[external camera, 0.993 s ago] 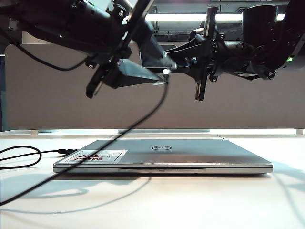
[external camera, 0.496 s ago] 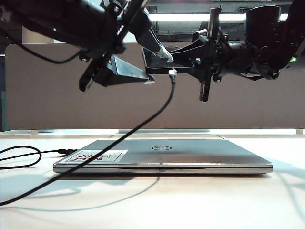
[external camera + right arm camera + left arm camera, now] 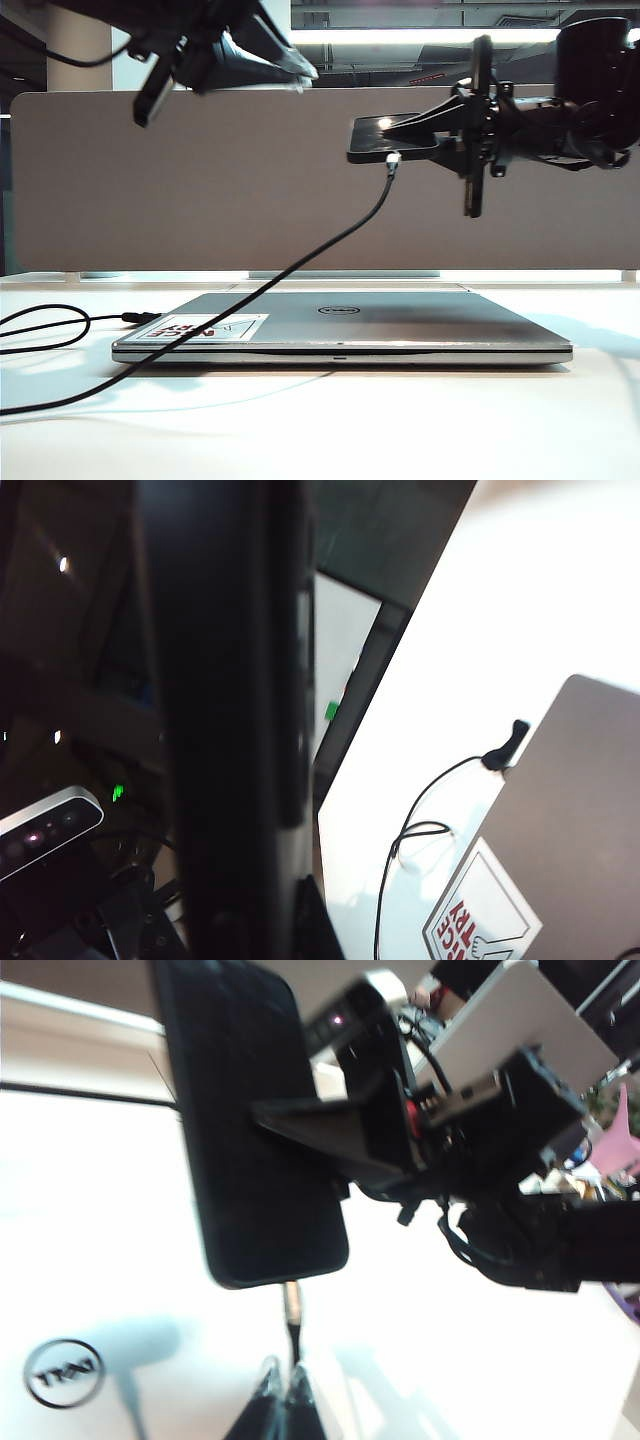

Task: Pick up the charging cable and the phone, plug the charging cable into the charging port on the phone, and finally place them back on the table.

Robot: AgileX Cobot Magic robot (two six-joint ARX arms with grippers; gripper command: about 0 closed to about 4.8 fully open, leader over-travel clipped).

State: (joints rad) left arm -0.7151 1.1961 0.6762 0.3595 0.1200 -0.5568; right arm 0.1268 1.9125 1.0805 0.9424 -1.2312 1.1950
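Note:
The black phone [image 3: 385, 148] hangs high over the table [image 3: 420, 420], lying flat and seen edge-on, with my right gripper [image 3: 440, 135] shut on it. The charging cable's silvery plug [image 3: 392, 160] sits in the charging port at the phone's end edge, and the black cord [image 3: 290, 268] sags down to the left onto the table. My left gripper [image 3: 300, 72] is up at the left, apart from the cable, shut and empty. In the left wrist view the shut gripper [image 3: 283, 1385] points at the plug [image 3: 291, 1305] under the phone [image 3: 250, 1120]. In the right wrist view the phone [image 3: 220, 720] fills the gripper [image 3: 260, 920].
A shut silver Dell laptop [image 3: 340, 325] with a red-and-white sticker [image 3: 205, 327] lies on the table under both arms. Slack cord loops [image 3: 40, 330] lie at the table's left. A grey-brown partition [image 3: 200, 180] closes the back.
My left gripper let go of the plug, shut, and drew up and to the left. The right gripper carried the phone to the right, with the plug staying in it.

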